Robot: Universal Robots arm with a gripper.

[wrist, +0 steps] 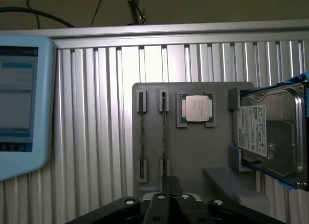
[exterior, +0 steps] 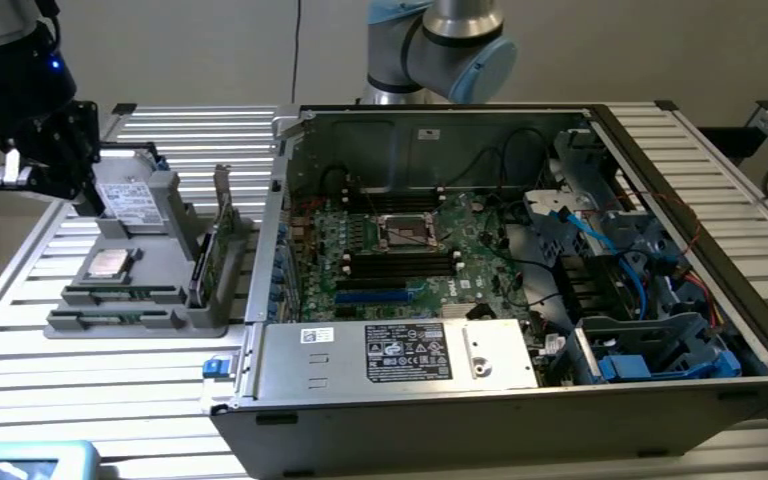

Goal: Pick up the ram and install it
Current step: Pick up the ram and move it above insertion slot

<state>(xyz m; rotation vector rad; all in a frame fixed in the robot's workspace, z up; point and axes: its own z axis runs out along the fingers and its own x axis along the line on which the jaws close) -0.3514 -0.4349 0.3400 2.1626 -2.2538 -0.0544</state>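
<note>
Slatted table (wrist: 96, 113), end effector (wrist: 171, 180) shut, seemingly empty, near ram (wrist: 164, 137) in gray holder (wrist: 203, 147)

Robotics lab bench (slatted aluminium table (exterior: 91, 370), opened computer case (exterior: 491, 432))

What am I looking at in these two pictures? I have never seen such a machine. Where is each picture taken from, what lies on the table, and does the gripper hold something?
The machine is a robot arm with a gripper at its end. One picture comes from a camera standing off the arm, the other from a camera on its wrist, looking past the gripper. On the slatted table stands an open computer case with its motherboard showing. At the exterior view's left is a gray holder carrying two thin ram sticks on edge, a square processor chip and a hard drive. The gripper hangs above this holder, shut, and holds nothing.
</note>
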